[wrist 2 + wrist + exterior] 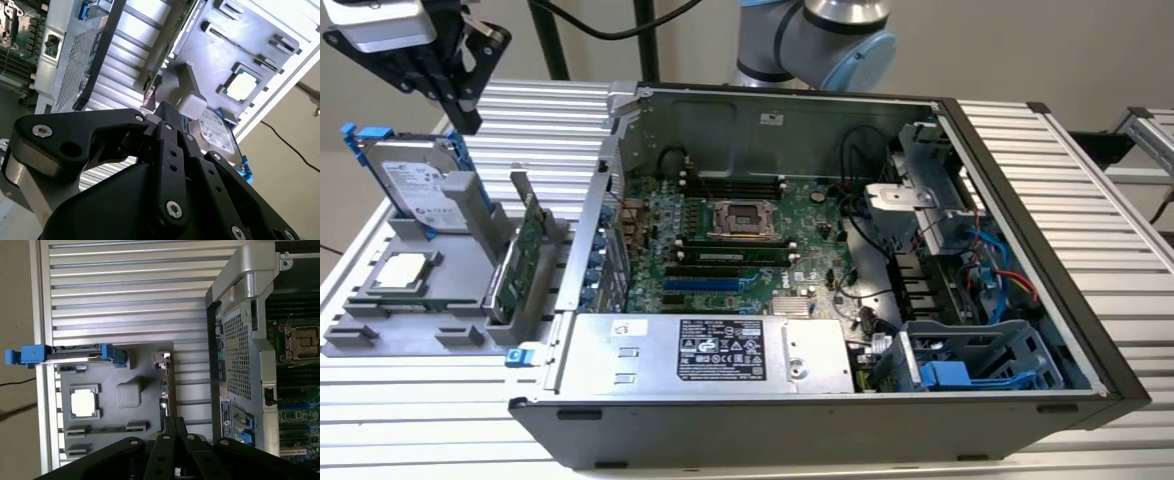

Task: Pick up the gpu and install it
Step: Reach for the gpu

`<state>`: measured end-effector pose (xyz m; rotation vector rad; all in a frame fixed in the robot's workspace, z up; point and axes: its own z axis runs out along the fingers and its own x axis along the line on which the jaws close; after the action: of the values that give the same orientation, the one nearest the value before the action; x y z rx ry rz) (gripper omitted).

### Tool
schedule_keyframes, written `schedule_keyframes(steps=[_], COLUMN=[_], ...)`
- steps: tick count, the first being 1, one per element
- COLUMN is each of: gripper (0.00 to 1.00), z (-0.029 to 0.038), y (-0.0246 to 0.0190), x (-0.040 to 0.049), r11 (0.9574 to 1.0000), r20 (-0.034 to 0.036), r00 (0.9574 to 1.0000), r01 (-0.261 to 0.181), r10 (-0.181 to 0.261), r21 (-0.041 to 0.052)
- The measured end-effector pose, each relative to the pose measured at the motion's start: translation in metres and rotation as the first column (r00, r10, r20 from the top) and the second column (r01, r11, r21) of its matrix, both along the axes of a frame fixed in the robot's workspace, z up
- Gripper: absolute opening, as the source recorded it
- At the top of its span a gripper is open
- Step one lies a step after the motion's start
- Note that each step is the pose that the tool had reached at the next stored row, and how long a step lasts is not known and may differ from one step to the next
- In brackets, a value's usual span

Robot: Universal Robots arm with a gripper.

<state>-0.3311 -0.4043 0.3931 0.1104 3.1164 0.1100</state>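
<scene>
The gpu [520,262] stands on edge in a slot of the grey parts holder [400,338], left of the open computer case in the exterior view. Its green board faces the case. In both wrist views it shows edge-on: the gpu [165,385] just beyond the fingertips, and the gpu [167,52] as a thin green strip. My gripper [464,118] hangs high over the holder's far end, well above the card and touching nothing. Its black fingers [172,426] are shut together and hold nothing; the same goes for the gripper [162,114] seen from behind.
On the holder, a silver hard drive [420,185] with blue tabs stands upright and a square processor chip [403,271] lies flat. The open case [761,140] shows the motherboard [734,250] with blue slots [707,285]. Its metal wall [240,355] rises close beside the holder.
</scene>
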Motion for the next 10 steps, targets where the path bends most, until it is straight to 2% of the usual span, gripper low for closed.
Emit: schedule_keyframes(steps=[5,10], gripper=[0.00,0.00], z=[0.0000,0.0000], y=[-0.0032,-0.0095], x=[-0.0019,-0.0026], r11=[1.0000,1.0000], r20=[0.0000,0.0000], r00=[1.0000,1.0000], r01=[0.000,-0.001], r10=[0.000,0.001], r21=[0.0002,0.0009])
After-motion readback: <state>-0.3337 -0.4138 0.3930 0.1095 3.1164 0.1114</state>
